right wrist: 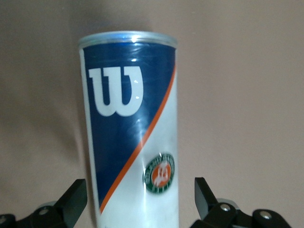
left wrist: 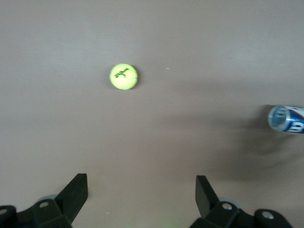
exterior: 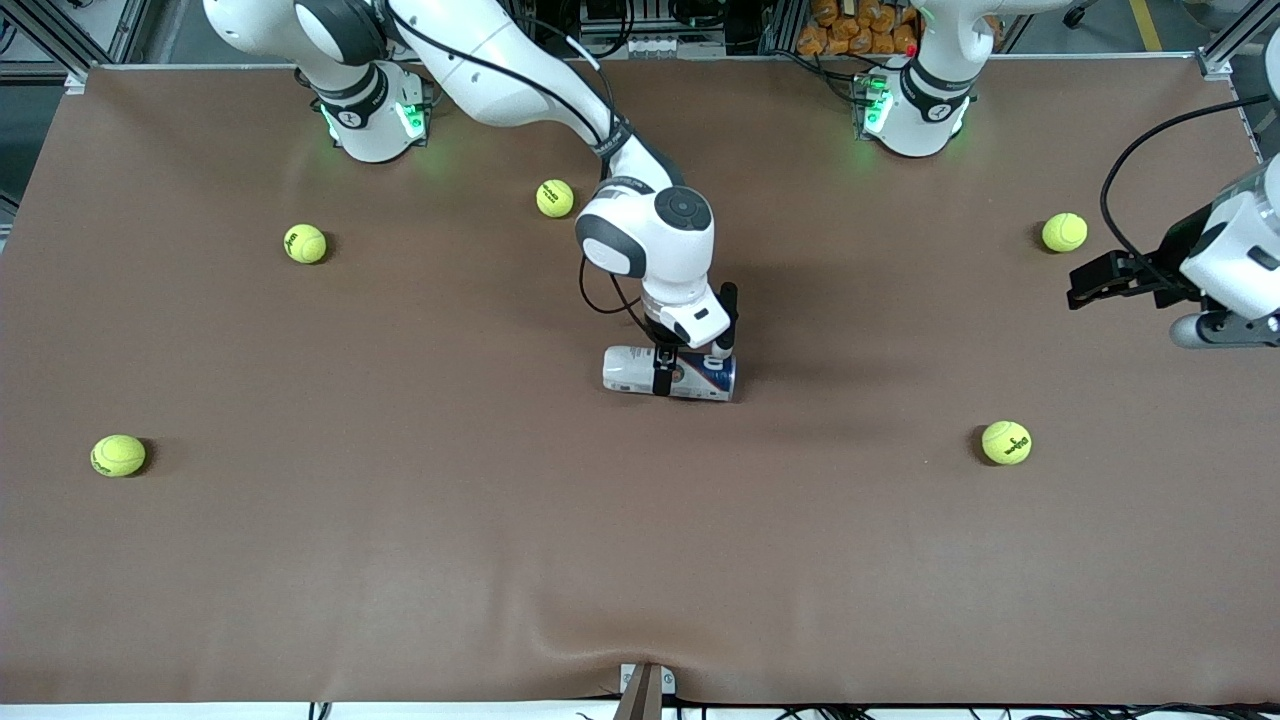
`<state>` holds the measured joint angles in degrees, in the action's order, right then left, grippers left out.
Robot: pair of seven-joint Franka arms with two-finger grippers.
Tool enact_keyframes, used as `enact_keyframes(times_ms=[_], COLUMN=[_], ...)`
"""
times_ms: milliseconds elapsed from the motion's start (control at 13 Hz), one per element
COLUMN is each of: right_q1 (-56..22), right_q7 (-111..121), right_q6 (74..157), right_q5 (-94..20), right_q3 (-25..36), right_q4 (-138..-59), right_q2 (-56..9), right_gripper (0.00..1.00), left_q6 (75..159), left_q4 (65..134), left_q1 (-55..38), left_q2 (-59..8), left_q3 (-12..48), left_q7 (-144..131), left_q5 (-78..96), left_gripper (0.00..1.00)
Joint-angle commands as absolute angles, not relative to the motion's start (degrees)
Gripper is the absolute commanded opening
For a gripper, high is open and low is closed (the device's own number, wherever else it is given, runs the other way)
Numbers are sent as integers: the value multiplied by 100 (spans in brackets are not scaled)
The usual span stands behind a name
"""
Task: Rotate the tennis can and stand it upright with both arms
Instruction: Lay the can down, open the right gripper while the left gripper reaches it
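Front view: tennis can [exterior: 668, 373] lying flat mid-table, navy end toward the left arm's end. Right gripper [exterior: 664, 376] down over can's middle, fingers astride it. Left gripper [exterior: 1098, 283] moving, over the table near its end. Five tennis balls [exterior: 1006, 442] scattered well apart from can.

Left wrist view: fingers [left wrist: 73, 192] spread wide, holding nothing; one ball [left wrist: 124, 76], can's silvery rim [left wrist: 278, 118].

Right wrist view: fingers [right wrist: 73, 199] apart, either side of can [right wrist: 130, 128], not clamped.

A large white "W" is printed on the navy blue part of the tennis can [right wrist: 133, 137]. A round green and orange emblem is placed on its white part, but its lettering cannot be read. Dark printing is carried by a tennis ball [left wrist: 124, 76], too small to be read.
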<state>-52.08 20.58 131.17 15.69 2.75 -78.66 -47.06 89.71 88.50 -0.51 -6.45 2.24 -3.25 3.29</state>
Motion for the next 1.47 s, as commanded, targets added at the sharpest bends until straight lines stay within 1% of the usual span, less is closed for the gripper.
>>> enact_keyframes(times_ms=[0,232,386,618,926,1158,1389], right_q1=[-5186,-4993,-4555,-3861,-3078,-2603,-1814], right_q7=[1978,1960,1672,1223,565,133,61], right_q6=[12544,11990,11831,11647,10883,10181,9310], right_q5=[1215,818,748,712,703,327,150], right_q3=[229,264,255,255,255,272,264], right_q4=[-7980,-7980,-7989,-8016,-8042,-8042,-8042], right_q2=[-4194,-3798,-3508,-3104,-2410,-1909,-1513], right_gripper=[100,100,100,100,100,100,100], left_q6=[8895,8912,8912,8947,8956,8974,9105], left_q4=[8754,8737,8728,8754,8807,8973,9052], left_q1=[105,325,526,422,387,291,-60], left_q2=[-1009,-1606,-2054,-2635,-3479,-3621,-3630], left_q3=[185,185,185,202,640,852,853], left_q7=[-62,78,307,624,773,773,808], left_q5=[1611,2721,3660,4428,4886,5097,5037], left_gripper=[100,100,100,100,100,100,100])
